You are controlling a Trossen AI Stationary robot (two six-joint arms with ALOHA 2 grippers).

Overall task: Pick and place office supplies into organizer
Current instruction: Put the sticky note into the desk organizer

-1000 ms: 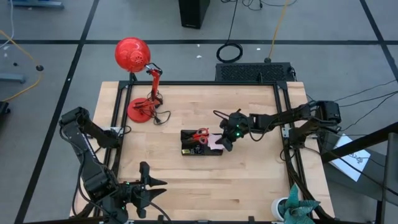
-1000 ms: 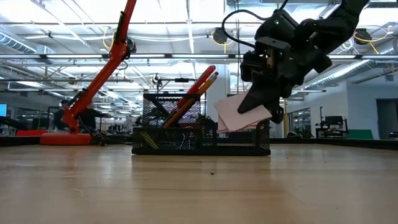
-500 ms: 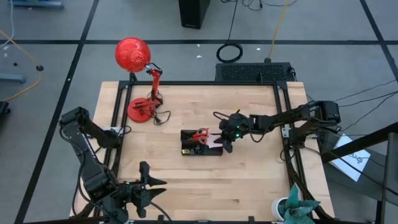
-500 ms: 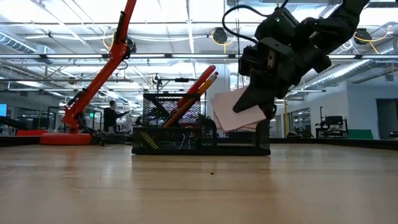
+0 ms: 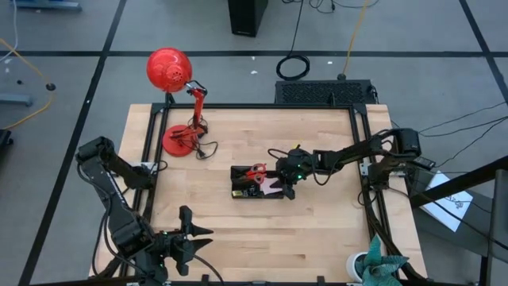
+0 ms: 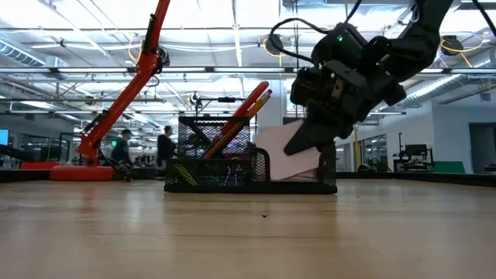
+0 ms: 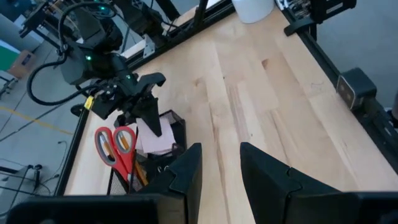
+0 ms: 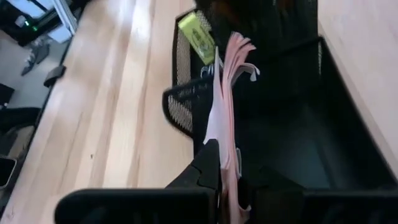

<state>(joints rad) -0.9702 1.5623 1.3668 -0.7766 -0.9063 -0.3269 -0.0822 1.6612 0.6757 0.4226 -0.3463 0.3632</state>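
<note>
Clamping the sticky-note pad (image 8: 225, 118), the right gripper (image 5: 287, 181) lowers it into the organizer (image 5: 238, 193); next it must let go.

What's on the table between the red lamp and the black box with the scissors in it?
Mostly bare wood, going by the high view. The red lamp stands apart from the organizer, and only the lamp's thin cord curls partway into that stretch.

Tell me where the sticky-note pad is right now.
The sticky-note pad is pinched in the right gripper, tilted into the right-hand end of the organizer near the table's centre, beside the red-handled scissors.
</note>
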